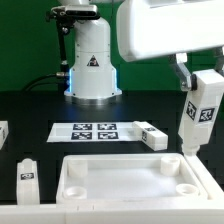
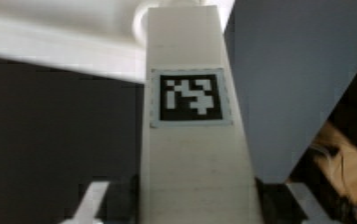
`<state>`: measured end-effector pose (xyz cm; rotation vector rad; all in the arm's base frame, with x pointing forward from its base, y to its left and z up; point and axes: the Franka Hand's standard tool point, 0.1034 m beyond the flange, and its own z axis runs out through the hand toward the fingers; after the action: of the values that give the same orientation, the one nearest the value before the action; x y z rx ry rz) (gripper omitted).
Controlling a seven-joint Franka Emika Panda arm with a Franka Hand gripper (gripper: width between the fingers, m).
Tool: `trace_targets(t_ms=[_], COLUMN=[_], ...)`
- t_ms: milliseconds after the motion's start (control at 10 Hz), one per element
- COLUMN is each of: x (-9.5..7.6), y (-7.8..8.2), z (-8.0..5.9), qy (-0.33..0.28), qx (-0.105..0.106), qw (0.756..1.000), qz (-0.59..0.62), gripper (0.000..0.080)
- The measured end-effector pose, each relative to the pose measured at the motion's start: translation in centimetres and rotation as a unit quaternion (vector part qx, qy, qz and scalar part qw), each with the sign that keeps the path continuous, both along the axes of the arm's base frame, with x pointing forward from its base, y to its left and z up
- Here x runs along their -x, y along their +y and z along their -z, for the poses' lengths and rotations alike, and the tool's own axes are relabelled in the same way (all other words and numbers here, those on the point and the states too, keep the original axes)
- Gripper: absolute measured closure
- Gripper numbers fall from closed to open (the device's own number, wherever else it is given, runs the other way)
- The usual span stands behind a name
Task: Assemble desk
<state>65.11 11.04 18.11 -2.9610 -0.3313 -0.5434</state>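
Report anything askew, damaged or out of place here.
Nothing is damaged or spilled. The one mild oddity: a loose leg lies slanted beside the marker board, not square to the panel. The held leg hangs upright between the fingers.

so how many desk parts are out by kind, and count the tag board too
panel: 1
legs: 4 (held leg in the gripper, lying leg, second lying leg, edge piece cut off by the frame, likely a leg)
marker board: 1
total: 6
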Motion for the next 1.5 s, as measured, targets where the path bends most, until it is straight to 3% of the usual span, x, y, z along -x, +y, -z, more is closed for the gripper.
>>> trace_targets(t_ms=[300, 400, 600, 1000, 1500], x=[-0.2, 0.0, 1.0, 1.8, 1.6], y=[-1.4, -2.1, -0.3, 0.2, -0.3], z=[0.7, 1.6, 2.9, 3.7, 5.2], qy=[-0.107, -0.101, -0.098, -0.087, -0.081], qx=[0.012, 0.014, 0.011, 0.012, 0.013], qw=[0.994, 0.995, 0.995, 0.996, 0.997], qz=[0.006, 0.009, 0.002, -0.004, -0.001], gripper=[0.0515, 0.0515, 0.0515, 0.0515, 0.0515])
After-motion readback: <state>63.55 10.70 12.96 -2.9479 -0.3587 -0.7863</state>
